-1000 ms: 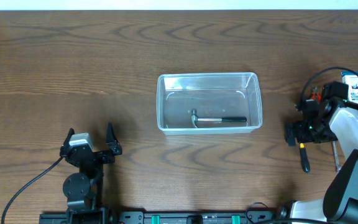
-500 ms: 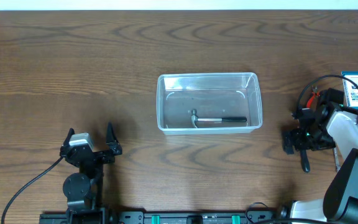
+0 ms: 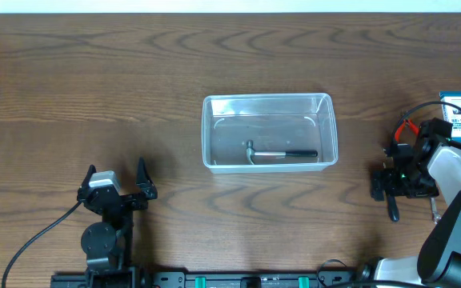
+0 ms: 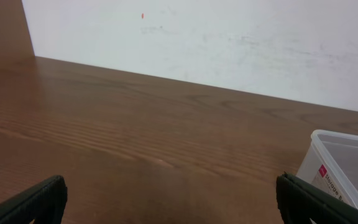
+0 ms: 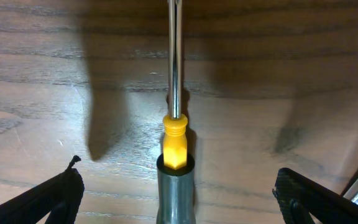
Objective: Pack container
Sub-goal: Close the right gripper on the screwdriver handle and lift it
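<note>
The clear plastic container [image 3: 211,132] stands at the table's middle with a small hammer [image 3: 282,154] lying in it. Its corner shows in the left wrist view [image 4: 347,165]. My left gripper [image 3: 117,190] is open and empty at the front left, apart from the container; its view [image 4: 169,199] shows bare table between the fingers. My right gripper [image 3: 387,184] is open at the far right, low over a screwdriver [image 3: 392,210]. In the right wrist view the screwdriver [image 5: 175,134], with a yellow collar and grey handle, lies on the table between the open fingers [image 5: 179,199], which do not touch it.
A small blue-and-white box [image 3: 459,110] sits at the right edge behind my right arm. Red-handled pliers [image 3: 407,126] lie near it. Another slim tool [image 3: 433,206] lies right of the screwdriver. A white wall [image 4: 216,37] stands beyond the table's far edge.
My right gripper has moved a little toward the table's front and settled over the screwdriver. The left arm, container and hammer have not moved.
</note>
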### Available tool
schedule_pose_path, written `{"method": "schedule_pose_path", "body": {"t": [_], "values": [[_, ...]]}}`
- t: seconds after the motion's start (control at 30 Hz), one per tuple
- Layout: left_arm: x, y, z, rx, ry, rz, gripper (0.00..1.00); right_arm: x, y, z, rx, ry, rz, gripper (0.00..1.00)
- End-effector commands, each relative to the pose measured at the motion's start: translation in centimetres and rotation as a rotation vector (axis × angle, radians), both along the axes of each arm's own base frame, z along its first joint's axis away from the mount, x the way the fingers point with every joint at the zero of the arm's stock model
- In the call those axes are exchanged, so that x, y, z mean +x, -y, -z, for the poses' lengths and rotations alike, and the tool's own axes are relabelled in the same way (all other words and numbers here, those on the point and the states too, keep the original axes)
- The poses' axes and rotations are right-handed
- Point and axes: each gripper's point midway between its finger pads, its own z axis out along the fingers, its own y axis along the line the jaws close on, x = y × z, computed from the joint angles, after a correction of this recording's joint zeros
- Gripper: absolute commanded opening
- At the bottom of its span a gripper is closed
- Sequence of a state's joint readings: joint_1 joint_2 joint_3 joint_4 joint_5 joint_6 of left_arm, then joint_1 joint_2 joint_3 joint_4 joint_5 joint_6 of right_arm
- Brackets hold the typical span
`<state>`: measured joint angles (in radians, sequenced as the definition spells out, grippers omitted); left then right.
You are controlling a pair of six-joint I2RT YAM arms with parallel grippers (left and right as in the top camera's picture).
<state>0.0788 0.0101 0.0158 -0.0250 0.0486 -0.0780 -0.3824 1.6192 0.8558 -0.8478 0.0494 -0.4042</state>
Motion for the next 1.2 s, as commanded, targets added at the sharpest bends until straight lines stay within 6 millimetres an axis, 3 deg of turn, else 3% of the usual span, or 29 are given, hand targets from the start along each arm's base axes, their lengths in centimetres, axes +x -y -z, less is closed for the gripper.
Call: {"method": "schedule_pose_path", "body": {"t": [0.0,1.17], "values": [[-0.2,-0.4,1.5,0.003,-0.051,-0.021,0.98,-0.5,0.2,0.2,-0.001,-0.014,0.017,0.99],[-0.2,-0.4,1.5,0.003,-0.051,-0.021,0.98,-1.1,0.1,1.3,0.0,-0.014,-0.004,0.99]]}}
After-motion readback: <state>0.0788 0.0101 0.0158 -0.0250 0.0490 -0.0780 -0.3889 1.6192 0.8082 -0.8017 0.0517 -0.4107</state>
